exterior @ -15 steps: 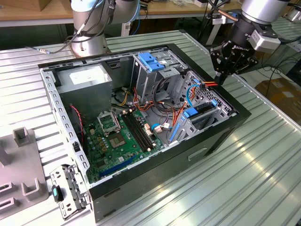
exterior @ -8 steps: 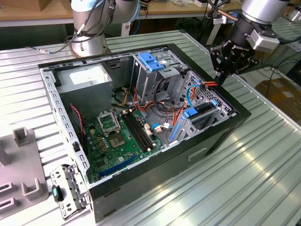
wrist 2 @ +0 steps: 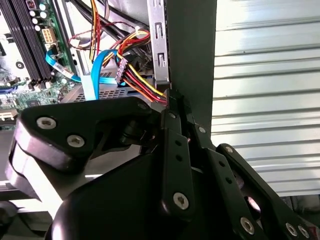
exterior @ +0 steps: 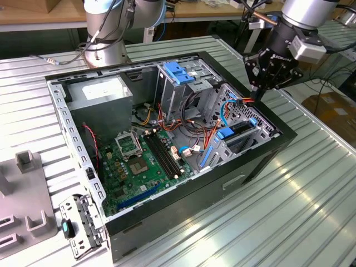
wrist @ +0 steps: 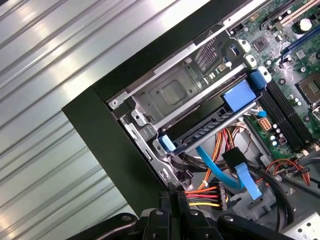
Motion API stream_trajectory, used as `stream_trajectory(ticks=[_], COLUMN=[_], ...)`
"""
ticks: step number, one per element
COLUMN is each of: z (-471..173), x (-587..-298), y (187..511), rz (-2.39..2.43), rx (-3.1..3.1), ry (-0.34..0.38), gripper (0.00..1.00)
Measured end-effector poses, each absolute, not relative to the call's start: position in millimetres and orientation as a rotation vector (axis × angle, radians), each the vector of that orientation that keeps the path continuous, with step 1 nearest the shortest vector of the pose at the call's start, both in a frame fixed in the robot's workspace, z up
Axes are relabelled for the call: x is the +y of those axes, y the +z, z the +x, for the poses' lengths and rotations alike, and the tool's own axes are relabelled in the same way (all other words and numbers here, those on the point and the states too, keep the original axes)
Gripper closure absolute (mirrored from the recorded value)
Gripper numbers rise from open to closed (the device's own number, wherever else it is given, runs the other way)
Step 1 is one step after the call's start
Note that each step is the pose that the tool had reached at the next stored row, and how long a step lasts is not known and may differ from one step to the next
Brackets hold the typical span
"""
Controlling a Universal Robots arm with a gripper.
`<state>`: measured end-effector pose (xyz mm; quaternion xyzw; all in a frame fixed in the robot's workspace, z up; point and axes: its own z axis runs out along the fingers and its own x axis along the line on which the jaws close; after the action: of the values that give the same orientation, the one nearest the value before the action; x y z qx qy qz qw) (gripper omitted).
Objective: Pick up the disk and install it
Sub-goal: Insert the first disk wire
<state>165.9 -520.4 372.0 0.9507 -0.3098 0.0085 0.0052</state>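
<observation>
Well, from where I stand the job looks mostly done: the disk [wrist: 210,127] appears already seated in its bay at the case's right-hand end in the exterior view, lying flat with a blue rail showing at each end, so I'd judge the picking up and the sliding in to be behind us. The gripper [exterior: 257,92] hangs just above the far right corner of the open computer case [exterior: 183,219], beside the orange and yellow power cable [wrist: 202,195], and in both wrist views its fingers [wrist 2: 175,107] are closed on that cable; the cable plug sits right at their tips. What remains, I'd guess, is only the cabling. Counting: one arm, one gripper, one case, one disk that I can make out, one grey power supply [exterior: 100,97] at the far left, one motherboard [exterior: 142,161], and one loose metal bracket [exterior: 80,222] on the table [exterior: 289,211] near the case's front left corner.
</observation>
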Motion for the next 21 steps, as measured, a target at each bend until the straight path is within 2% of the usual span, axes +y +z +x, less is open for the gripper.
stream_trajectory(ticks=[21], z=[154], x=[-520], y=[370], rz=[2.895], rx=[-1.188], ry=[0.025], gripper=[0.83])
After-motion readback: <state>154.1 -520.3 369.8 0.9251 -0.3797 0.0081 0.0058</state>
